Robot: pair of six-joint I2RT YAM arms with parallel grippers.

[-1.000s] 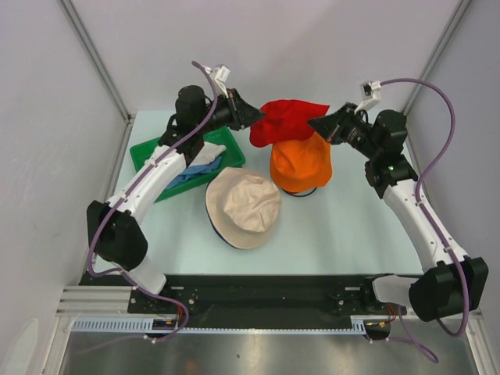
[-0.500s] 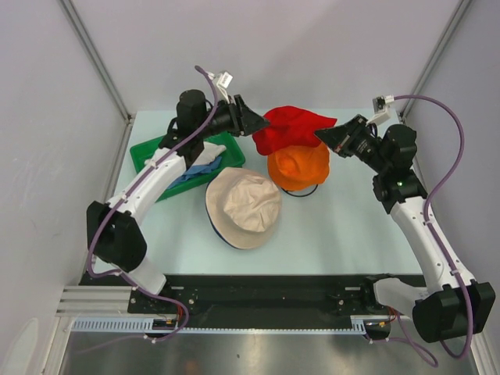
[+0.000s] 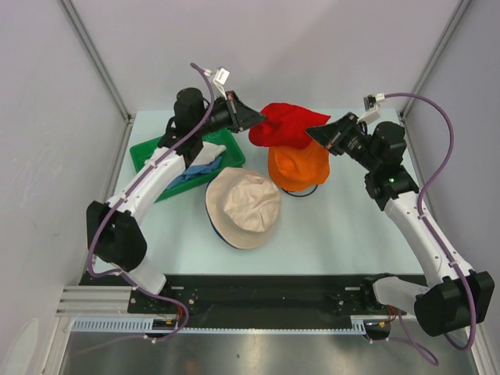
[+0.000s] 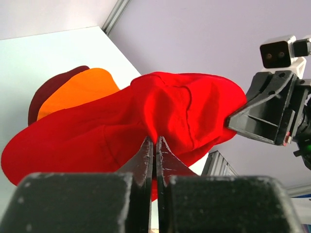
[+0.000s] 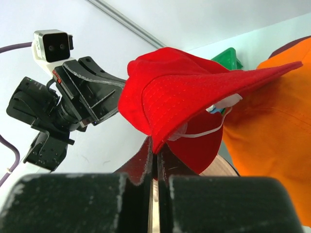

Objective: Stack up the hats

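A red hat hangs stretched in the air between my two grippers. My left gripper is shut on its left brim, as the left wrist view shows. My right gripper is shut on its right brim, as the right wrist view shows. Right below the red hat an orange hat sits on a maroon hat. A beige hat lies on a navy hat at the table's middle. Light blue and white hats lie in the tray.
A green plastic tray stands at the back left under my left arm. White walls with metal posts close in the back and both sides of the pale table.
Both grippers keep hold of the red hat. It dipped toward the orange hat half a second ago and now sits slightly higher and further left. My right wrist has shifted left.
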